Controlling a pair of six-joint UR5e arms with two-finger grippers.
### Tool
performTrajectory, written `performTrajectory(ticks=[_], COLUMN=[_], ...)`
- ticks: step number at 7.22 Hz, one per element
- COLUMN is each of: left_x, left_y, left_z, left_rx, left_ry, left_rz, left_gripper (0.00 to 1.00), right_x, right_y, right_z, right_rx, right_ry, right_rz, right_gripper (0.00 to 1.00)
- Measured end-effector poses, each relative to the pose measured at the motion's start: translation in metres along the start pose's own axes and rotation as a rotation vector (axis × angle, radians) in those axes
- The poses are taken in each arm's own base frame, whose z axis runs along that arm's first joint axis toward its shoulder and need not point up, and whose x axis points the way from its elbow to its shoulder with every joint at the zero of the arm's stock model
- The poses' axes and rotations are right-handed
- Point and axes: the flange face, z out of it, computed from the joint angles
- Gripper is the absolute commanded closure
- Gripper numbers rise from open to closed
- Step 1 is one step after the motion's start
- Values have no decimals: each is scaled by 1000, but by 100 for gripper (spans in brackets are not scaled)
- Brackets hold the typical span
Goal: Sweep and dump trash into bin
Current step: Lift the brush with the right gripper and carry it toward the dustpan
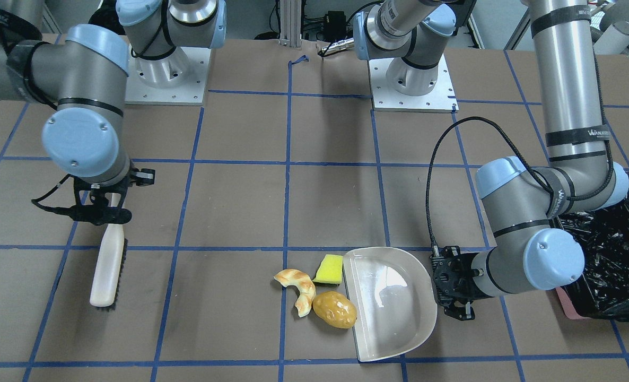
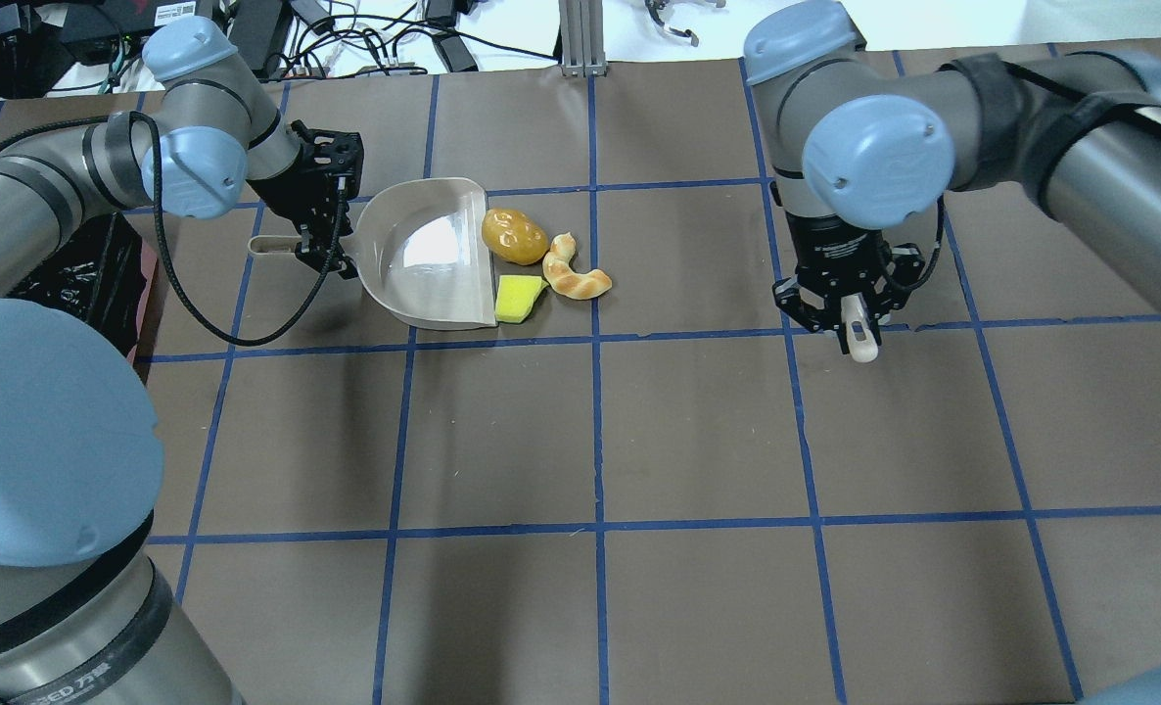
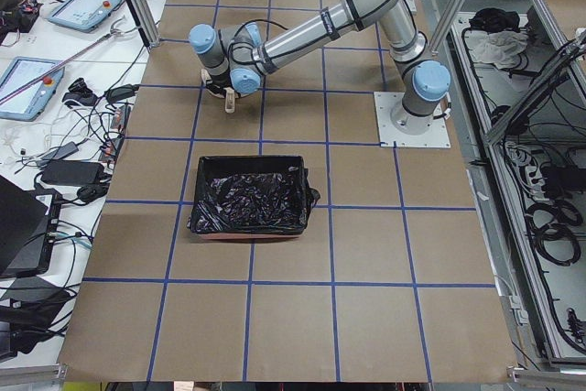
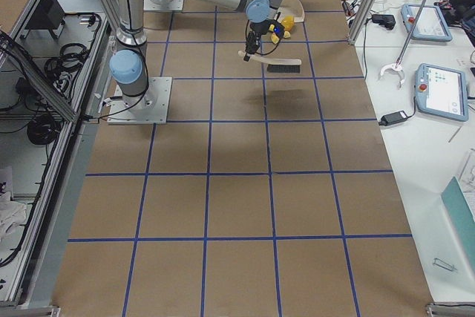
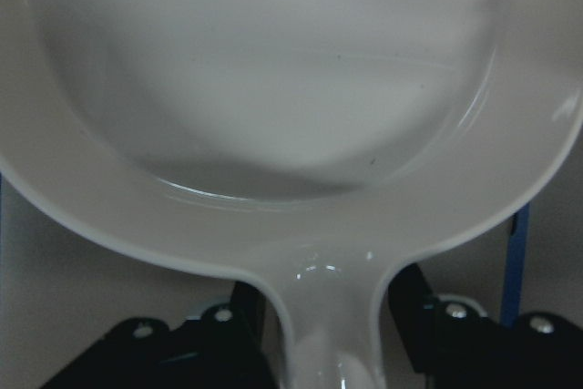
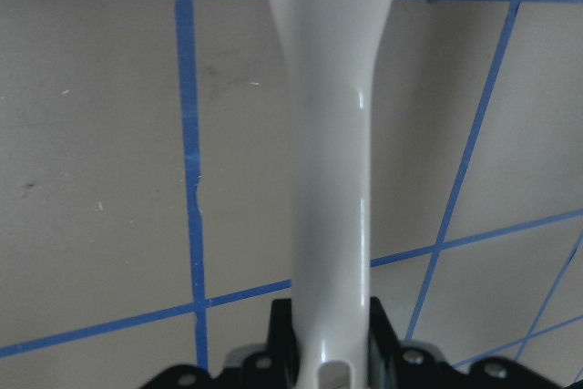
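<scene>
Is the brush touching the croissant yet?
Apart. The front-facing view shows bare table between the brush and the croissant.

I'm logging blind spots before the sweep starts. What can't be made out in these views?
Overhead: bristles of the brush, hidden beneath the right gripper; only the handle end shows.
Front-facing: most of the bin, cut by the frame edge and covered by the left arm.
Left wrist: the trash, outside the frame; the dustpan fills it.

The dustpan (image 1: 394, 302) and brush (image 1: 107, 265) handle are glossy off-white plastic. The bin (image 3: 249, 191) liner is crinkly, shiny black plastic. The potato-like lump (image 1: 334, 309) is glossy, the desk (image 1: 240, 201) matt brown board.
</scene>
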Motion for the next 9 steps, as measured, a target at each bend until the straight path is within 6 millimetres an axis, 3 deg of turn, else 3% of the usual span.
performTrajectory(ticks=[5,6,9], left_x=[-1,-1,-1], left_y=[0,0,1], left_z=[-2,-2,-3], left_rx=[-2,-2,-1], left_ry=[-9,-11,-13], left_rz=[10,10,8], left_gripper=[63,63,68], right_x=[-160,-179,-211], right_y=[2,4,0], right_z=[-12,-12,-15], right_rx=[-2,-10,-33], right_ry=[72,58,-5], right_rz=[119,125,149], right_gripper=[100,100,100])
